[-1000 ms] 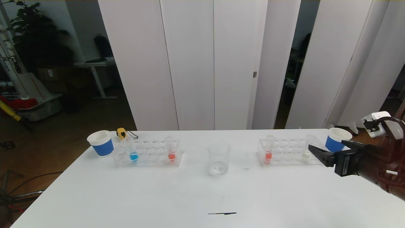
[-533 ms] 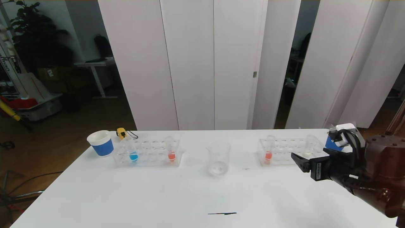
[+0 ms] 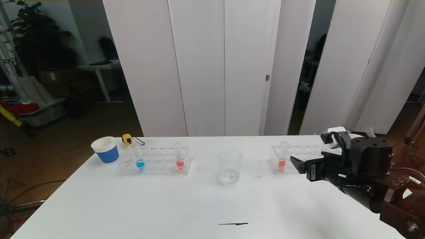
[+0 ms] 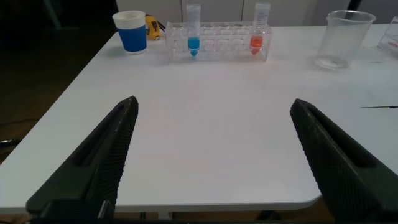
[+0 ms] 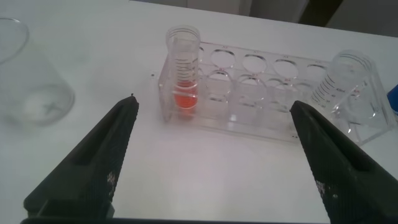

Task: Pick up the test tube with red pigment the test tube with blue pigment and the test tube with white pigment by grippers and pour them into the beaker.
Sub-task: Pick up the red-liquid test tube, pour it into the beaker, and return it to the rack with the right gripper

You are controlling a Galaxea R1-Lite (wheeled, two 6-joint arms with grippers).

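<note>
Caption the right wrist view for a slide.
Open right gripper faces the rack holding a red-pigment tube; beaker stands aside.

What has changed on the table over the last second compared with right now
The right gripper slid leftward along the right-hand rack, from its white-tube end toward the test tube with red pigment, jaws open and holding nothing. It now hides the white tube and right cup in the head view. The beaker, left rack, test tube with blue pigment and left gripper stayed put.
</note>
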